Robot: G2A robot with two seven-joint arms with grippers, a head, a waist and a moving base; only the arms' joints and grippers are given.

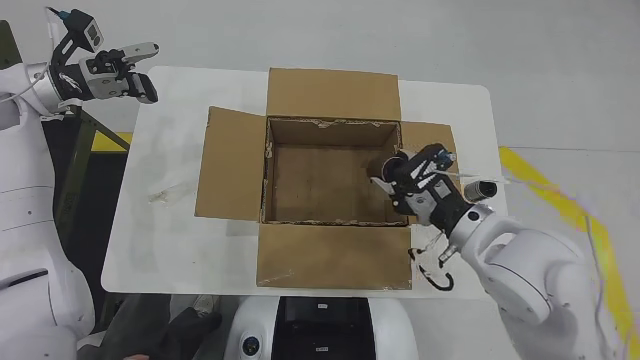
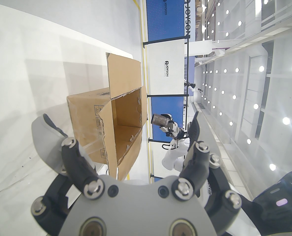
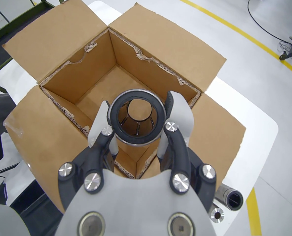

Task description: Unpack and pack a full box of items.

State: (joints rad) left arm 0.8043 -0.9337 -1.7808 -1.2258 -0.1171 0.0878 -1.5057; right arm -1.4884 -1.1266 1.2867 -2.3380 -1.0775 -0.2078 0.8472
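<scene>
Table: white, and it carries the box.
Box: brown cardboard, standing in the middle of the table with all four flaps folded outward. What I can see of its floor is bare cardboard.
My left pincer: up in the air at the table's far left corner, well apart from the box. Its fingers are spread wide with nothing between them.
My right pincer: over the right-hand edge of the box's opening, closed around a metal sleeve.
Metal sleeve: a short hollow tube with a dark ring at its end, gripped on both sides by my right fingers. It hangs above the opening, close to the right wall and clear of the floor.
Loose sleeve: standing upright on the table on the right, past the box's right flap.
Small metal stub: on the table just beside the loose sleeve.
</scene>
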